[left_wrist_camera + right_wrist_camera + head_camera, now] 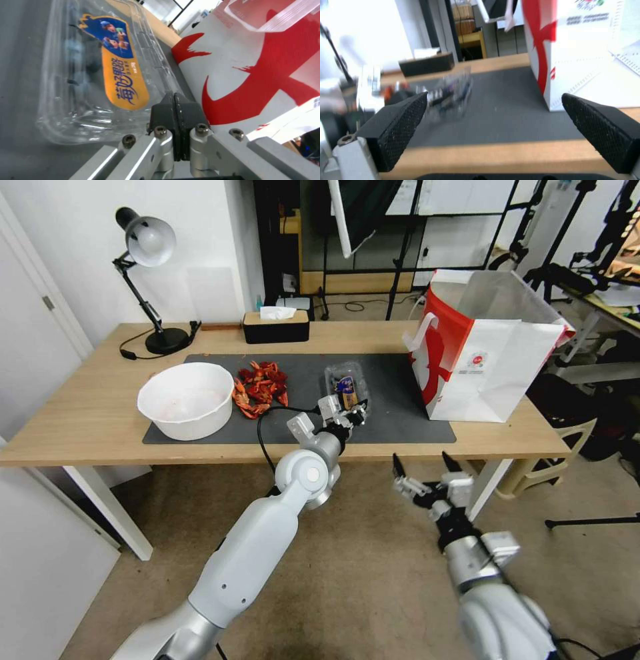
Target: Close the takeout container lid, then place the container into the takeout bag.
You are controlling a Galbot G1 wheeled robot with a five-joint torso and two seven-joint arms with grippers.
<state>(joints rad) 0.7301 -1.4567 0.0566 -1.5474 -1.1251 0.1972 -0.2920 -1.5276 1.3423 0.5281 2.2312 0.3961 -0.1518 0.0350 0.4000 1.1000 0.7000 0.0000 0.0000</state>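
While the desk lamp (148, 280) stands at the table's far left corner, about ten o'clock from the mat's centre, the round white bowl (187, 399) sits on the left end of the dark grey mat (400, 417), with a heap of red crayfish shells (261, 387) just beside it at its three o'clock. A black tissue box (275, 325) lies beyond the mat at twelve o'clock.

Near the mat's middle lies the takeout container (347, 385), a clear clamshell that looks empty; its lid (100, 67) (carrying a blue and orange sticker) faces the left wrist camera. The left gripper (352, 417) reaches over the table's near edge to the container's six o'clock corner, and its black fingers (166, 117) are pressed together with no gap, right against the clear plastic rim; whether any plastic is pinched between them cannot be told.

At the container's three o'clock, well apart, the takeout bag (490, 360) stands upright and open on the mat's right end, white with red panels.

The right gripper (427, 463) hovers in front of the table's near edge, above table height, at five o'clock from the container, its fingers (400, 125) spread wide and holding nothing.
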